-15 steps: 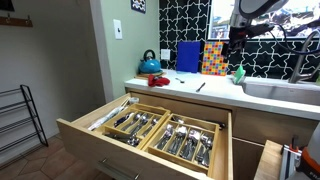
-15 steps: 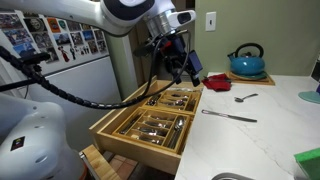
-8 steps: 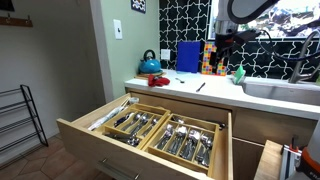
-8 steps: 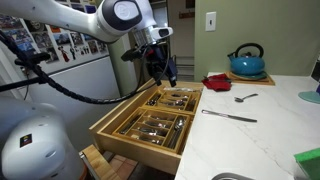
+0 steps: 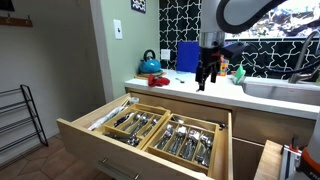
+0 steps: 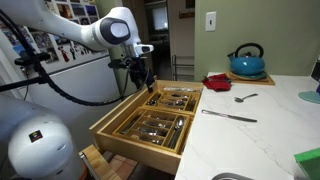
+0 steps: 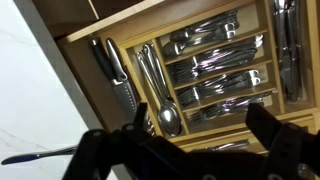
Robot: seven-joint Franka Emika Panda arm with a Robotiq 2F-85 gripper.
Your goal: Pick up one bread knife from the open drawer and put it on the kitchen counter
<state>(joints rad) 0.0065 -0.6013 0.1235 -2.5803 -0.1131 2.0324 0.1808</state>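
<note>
The open drawer (image 5: 88,142) is pulled out under the kitchen counter (image 5: 262,101) and shows in both exterior views (image 6: 128,147). Its wooden trays hold silver cutlery. In the wrist view, knives (image 7: 113,72) lie in the compartment of the drawer (image 7: 130,14) nearest the counter edge. My gripper (image 7: 185,150) is open and empty, and its dark fingers frame the cutlery trays from above. It hangs above the drawer in both exterior views (image 5: 207,73) (image 6: 146,79). One knife (image 6: 229,116) lies on the counter (image 6: 275,125).
A blue kettle (image 6: 247,62), a red object (image 6: 217,82) and a spoon (image 6: 245,98) are on the counter. A steel sink (image 5: 285,91) is set into it. A fridge with photos (image 6: 60,60) stands beyond the drawer.
My arm has swung away from over the counter to above the open drawer. The gripper stays open and empty. The cutlery has not moved.
</note>
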